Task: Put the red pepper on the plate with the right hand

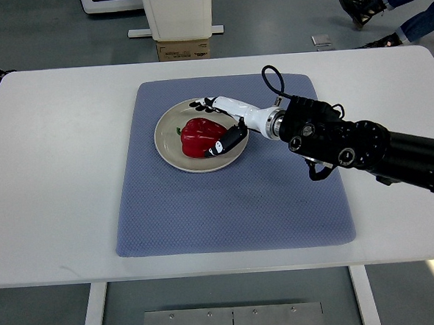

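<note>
Fingers (218, 149) of the right hand (225, 121) are open around the red pepper (198, 136), dark tips on its near and far sides; they do not grip it. At the left, the pepper sits on the plate (165, 140), roughly at its middle. The plate lies on the upper part of a blue mat (234, 205) spread on the white table (56, 180). Rightward, the white wrist joins a black arm (363, 147) running to the right edge.
</note>
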{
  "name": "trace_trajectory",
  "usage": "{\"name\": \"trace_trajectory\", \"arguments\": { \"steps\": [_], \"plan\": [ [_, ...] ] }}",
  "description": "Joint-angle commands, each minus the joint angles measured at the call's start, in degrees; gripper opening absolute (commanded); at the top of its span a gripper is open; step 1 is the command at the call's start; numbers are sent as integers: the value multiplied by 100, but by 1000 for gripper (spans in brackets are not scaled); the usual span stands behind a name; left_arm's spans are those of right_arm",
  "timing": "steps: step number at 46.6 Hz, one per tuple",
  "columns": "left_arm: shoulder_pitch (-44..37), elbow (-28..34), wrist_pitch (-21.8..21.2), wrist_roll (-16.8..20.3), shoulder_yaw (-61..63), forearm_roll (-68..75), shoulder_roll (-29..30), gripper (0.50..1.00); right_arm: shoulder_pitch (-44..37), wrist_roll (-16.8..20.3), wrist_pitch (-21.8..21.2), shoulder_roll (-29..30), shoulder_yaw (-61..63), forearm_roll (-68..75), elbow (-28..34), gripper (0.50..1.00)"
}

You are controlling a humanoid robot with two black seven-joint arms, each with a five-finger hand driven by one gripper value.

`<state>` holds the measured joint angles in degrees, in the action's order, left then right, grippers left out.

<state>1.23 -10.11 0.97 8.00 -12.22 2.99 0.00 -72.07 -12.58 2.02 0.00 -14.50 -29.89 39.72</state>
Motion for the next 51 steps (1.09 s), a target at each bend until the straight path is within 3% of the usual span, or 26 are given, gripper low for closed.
{"name": "trace_trajectory", "arguments": {
  "steps": [1,21,32,44,51],
  "plan": [
    [0,0,0,0,0,0,0,1000,-8,1,0,0,0,0,0,995],
    [0,0,0,0,0,0,0,1000,53,36,-17,0,1071,27,-140,998],
    [0,0,0,0,0,0,0,1000,290,27,-9,-351,1581,737,-650,998],
    [0,0,0,0,0,0,0,1000,519,27,-9,-360,2275,1942,-1485,998],
    [0,0,0,0,0,0,0,1000,721,45,-17,-369,2873,1960,-1608,998]
  ]
}}
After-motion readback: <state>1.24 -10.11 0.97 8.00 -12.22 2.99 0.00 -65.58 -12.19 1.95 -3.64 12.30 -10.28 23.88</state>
